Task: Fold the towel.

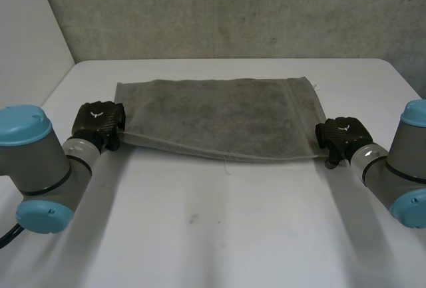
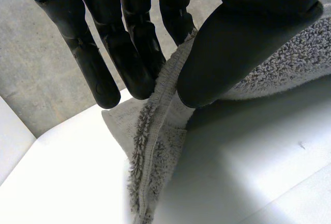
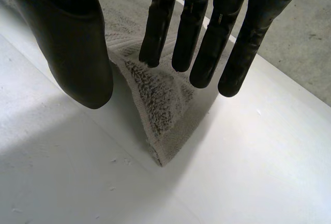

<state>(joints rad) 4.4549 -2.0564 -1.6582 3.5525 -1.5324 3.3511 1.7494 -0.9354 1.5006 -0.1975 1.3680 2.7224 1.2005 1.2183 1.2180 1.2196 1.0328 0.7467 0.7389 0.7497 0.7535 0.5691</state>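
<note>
Soft limp towel (image 1: 219, 118) lies spread out, its near edge lifted off table (image 1: 200, 235) at left hand, best grabbed at near corners: left hand (image 1: 98, 123) seems pinched on its hem, right hand (image 1: 343, 136) spread apart over its corner, unclamped.

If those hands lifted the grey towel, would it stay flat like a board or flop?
Probably flop: the towel bends and crumples limply at the left hand. Its looped pile looks grippy, so slipping from a pinch seems unlikely.

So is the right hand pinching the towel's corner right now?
No, the right hand holds its thumb and straight fingers apart, with the towel corner lying loose under the gap.
</note>
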